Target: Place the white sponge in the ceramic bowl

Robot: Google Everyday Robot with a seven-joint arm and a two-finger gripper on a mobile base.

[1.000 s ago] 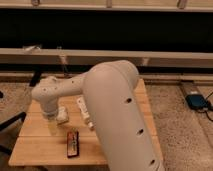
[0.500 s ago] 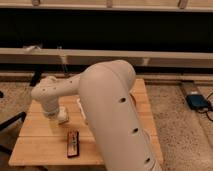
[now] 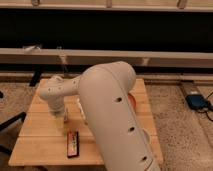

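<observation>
I am hanging my pincer (image 3: 60, 116) low over the left part of the pale slatted wooden table (image 3: 35, 145), pointing straight down, because that is where I judge the small chunky white sponge is lying. I cannot pick the sponge out for certain, since my own bulky white arm (image 3: 112, 115) is covering the middle of the table and my wrist is masking whatever is sitting directly under it. Whether my pincer is wide, narrow or holding anything, I cannot tell. The round shallow orange ceramic bowl (image 3: 132, 100) is showing only as a sliver past the right edge of my arm, well apart from the pincer, so a carry across the table is lying ahead of me. A flat dark rectangular object with a red stripe (image 3: 73, 144) is lying nearer the front edge, just in front of my pincer, and I am judging it worth keeping clear of on any lift.
</observation>
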